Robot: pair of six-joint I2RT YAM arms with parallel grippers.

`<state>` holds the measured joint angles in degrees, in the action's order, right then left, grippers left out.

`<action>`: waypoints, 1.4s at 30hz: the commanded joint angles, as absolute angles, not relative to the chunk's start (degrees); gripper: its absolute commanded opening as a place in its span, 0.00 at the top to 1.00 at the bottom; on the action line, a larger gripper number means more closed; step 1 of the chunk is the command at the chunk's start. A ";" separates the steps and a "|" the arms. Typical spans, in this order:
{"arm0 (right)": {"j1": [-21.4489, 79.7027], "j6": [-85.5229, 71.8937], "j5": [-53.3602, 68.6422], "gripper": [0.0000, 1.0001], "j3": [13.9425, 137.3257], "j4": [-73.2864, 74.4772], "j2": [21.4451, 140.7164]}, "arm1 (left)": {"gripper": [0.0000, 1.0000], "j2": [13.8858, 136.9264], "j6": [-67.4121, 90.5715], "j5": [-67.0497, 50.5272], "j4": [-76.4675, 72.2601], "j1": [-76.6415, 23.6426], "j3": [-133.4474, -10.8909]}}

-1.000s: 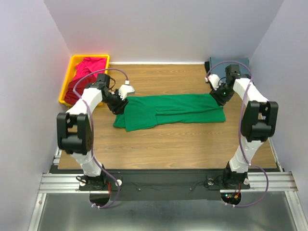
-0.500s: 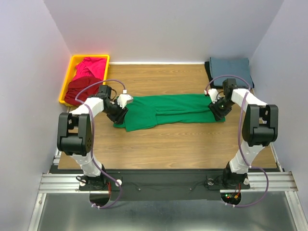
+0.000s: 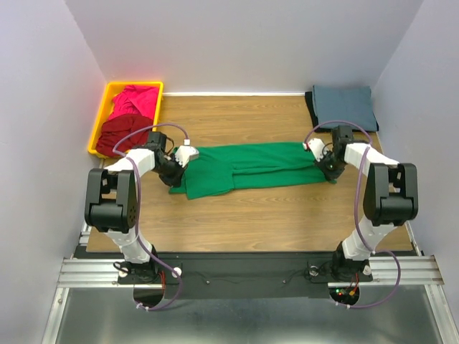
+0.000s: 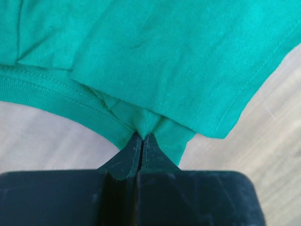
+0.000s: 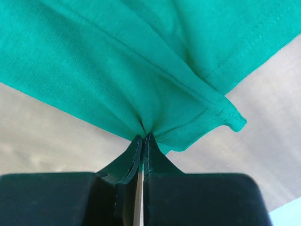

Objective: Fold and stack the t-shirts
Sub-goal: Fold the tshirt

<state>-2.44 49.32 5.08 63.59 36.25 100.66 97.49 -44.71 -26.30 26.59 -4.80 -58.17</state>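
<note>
A bright green t-shirt [image 3: 247,165] lies folded into a long strip across the middle of the table. At its left end my left gripper [image 3: 176,169] is shut, pinching a fold of the green cloth [image 4: 150,120] between its black fingertips [image 4: 131,153]. My right gripper [image 3: 328,168] is shut on the strip's right end, where the green hem [image 5: 207,115] bunches into its fingertips [image 5: 155,153]. A magenta pink t-shirt [image 3: 135,100] and a dark red t-shirt [image 3: 115,135] sit crumpled at the far left. A slate blue-grey t-shirt [image 3: 344,106] lies folded at the far right corner, with a black edge under its left side.
The pink and dark red shirts fill a yellow plastic bin [image 3: 100,118] at the table's far left corner. Purple cables [image 3: 154,129] loop over both arms. Grey walls close in the left, back and right. Bare wooden table [image 3: 258,215] stretches in front of the green shirt.
Both grippers came down and in onto the ends of the green shirt and closed on the cloth. One second ago they stood open above the ends.
</note>
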 commanded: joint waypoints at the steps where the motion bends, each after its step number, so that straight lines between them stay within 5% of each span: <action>1: -2.46 53.78 0.80 0.98 56.09 39.29 96.25 | 1.00 93.71 -47.28 -25.92 37.25 -4.75 -53.80; 7: -2.46 57.75 -1.14 0.93 49.22 41.92 87.37 | 0.97 88.34 -48.25 -27.86 40.87 -4.66 -50.10; 8: -2.46 57.40 -0.53 0.86 49.57 43.14 86.49 | 0.73 87.46 -48.43 -28.12 41.04 -4.66 -50.10; 9: -2.46 57.13 -0.27 0.78 50.18 44.11 86.05 | 0.61 86.32 -48.69 -28.47 41.22 -4.66 -50.10; 10: -2.55 56.78 1.48 0.60 52.45 45.25 85.70 | 0.56 85.00 -49.30 -29.09 41.48 -4.66 -50.36; 12: -2.46 55.03 5.61 0.50 56.05 49.82 85.17 | 0.51 80.96 -51.66 -30.49 43.06 -4.75 -52.02; 21: 2.36 36.32 31.88 0.55 74.97 62.76 87.36 | 0.51 70.85 -62.04 -33.05 51.51 -7.38 -50.55; 29: 23.53 8.75 38.31 0.59 69.43 42.22 93.33 | 0.51 64.16 -62.66 -27.86 39.73 -16.87 -39.38; 42: 35.24 -14.14 42.28 0.52 66.62 21.02 105.99 | 0.43 59.68 -67.85 -28.74 33.58 -18.98 -35.60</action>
<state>32.45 -5.41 40.45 67.96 30.76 104.62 60.93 -66.50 -27.79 35.86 -18.33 -36.07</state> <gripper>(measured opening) 0.482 0.564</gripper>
